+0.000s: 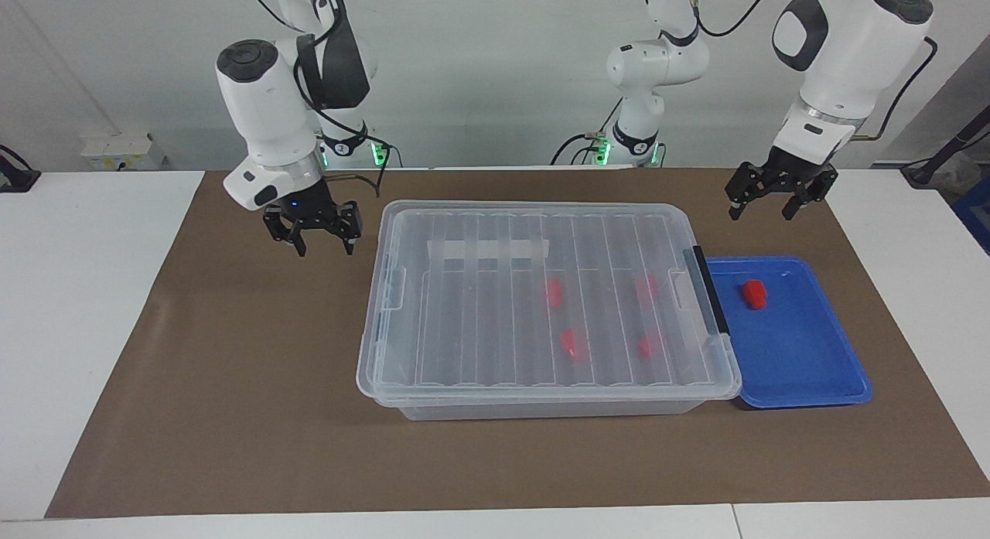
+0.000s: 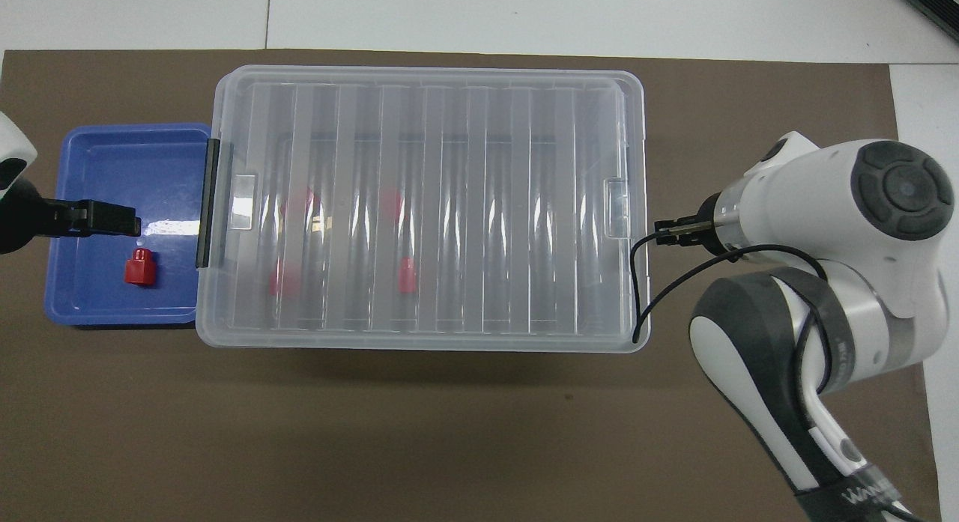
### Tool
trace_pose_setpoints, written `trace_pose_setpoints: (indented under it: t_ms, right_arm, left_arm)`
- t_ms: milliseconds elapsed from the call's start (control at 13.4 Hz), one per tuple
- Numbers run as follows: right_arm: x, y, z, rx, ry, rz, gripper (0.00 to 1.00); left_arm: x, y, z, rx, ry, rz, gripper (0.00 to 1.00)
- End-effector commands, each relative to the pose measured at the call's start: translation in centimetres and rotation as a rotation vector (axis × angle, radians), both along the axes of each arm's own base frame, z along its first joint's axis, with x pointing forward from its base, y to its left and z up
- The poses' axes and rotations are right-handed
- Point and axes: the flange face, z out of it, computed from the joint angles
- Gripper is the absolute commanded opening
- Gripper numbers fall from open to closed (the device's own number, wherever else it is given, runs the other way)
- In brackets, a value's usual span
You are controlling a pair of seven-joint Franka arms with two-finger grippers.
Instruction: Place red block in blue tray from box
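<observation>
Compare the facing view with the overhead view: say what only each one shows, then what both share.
Only the facing view shows both arm bases and the open fingers of the left gripper and right gripper, both raised and empty. Only the overhead view shows the red block as a stepped shape with a narrower top. Both show the box with its lid on, four red blocks inside, and the blue tray beside it holding one block.

One camera sits high across the counter (image 1: 232, 415), facing the robots; the other hangs above their end, looking forward and steeply down. Both take in the box (image 1: 541, 307) and blue tray (image 1: 804, 361)
</observation>
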Motion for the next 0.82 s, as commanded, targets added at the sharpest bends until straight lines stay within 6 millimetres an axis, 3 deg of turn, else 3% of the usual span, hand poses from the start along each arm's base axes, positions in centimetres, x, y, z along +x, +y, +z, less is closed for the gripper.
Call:
trace_pose_setpoints:
  t_ms: [0, 374, 598, 748]
  right_arm:
    - [0.4, -2.8, 3.7, 0.005, 0.020, -0.072, 1.00]
    - [2.0, -4.0, 9.8, -0.048, 0.055, -0.081, 1.00]
    - [1.4, -6.2, 10.0, -0.031, 0.084, -0.123, 1.00]
    - [0.7, -6.1, 10.0, -0.035, 0.124, -0.121, 1.00]
  left_arm:
    - [-0.8, -0.4, 0.2, 0.050, -0.004, -0.031, 1.00]
    - [-0.8, -0.3, 0.3, 0.066, -0.006, -0.038, 1.00]
    - [-0.8, 0.1, 0.2, 0.068, -0.004, -0.033, 1.00]
    - [-1.0, 0.6, 0.1, 0.068, 0.019, -0.023, 1.00]
